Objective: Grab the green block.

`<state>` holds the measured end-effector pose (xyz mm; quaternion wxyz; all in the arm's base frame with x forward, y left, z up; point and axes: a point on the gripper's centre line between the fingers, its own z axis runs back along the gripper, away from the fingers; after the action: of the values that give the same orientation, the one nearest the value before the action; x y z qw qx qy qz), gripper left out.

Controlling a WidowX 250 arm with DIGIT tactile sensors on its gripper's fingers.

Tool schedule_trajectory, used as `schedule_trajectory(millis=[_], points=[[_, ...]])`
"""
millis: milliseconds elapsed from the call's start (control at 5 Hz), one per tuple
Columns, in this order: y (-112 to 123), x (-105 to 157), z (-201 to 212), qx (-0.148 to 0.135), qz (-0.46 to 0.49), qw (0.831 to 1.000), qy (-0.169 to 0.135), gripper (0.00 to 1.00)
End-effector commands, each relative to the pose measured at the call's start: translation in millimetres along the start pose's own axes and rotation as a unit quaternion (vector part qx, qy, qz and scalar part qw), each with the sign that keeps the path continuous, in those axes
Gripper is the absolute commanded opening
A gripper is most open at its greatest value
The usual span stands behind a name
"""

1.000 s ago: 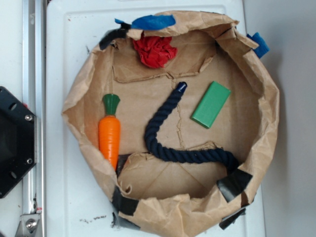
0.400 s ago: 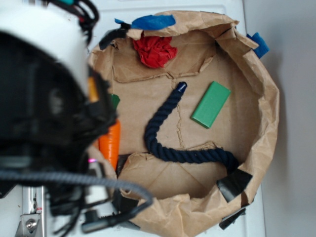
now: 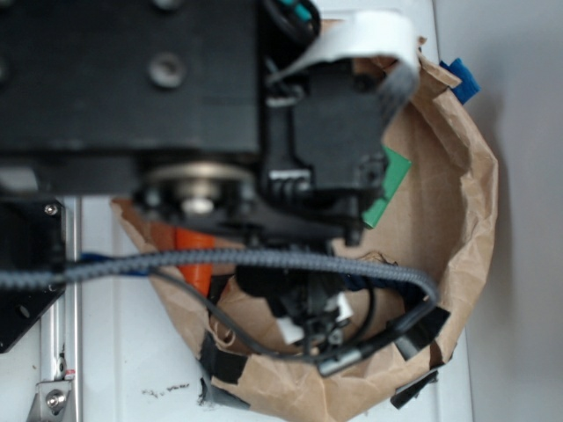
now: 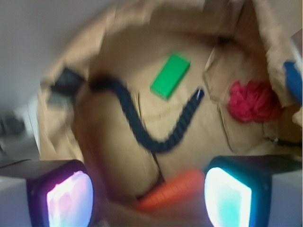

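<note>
Green block (image 4: 170, 75), dark rope (image 4: 151, 124) beside, carrot (image 4: 173, 188) apart

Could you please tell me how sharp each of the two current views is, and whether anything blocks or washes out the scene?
Exterior view: the black arm looms close, out of focus, hiding most of the crumpled brown paper tray; only a corner of the flat bright-green block shows. Wrist view: motion-blurred throughout, the dark blue rope smeared; the tool pads glow pink and cyan.
</note>
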<state>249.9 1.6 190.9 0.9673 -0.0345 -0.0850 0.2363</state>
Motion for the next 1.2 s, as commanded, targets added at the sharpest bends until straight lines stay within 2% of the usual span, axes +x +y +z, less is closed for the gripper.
schedule_trajectory(millis=[0,400,600,1000], points=[[14,17,2,-0.010,0.098,0.995,-0.012,1.00],[14,17,2,-0.010,0.098,0.995,-0.012,1.00],[27,26,-26,0.038,0.145,0.988,-0.034,1.00],[21,20,-63,0.041,0.123,0.989,-0.069,1.00]])
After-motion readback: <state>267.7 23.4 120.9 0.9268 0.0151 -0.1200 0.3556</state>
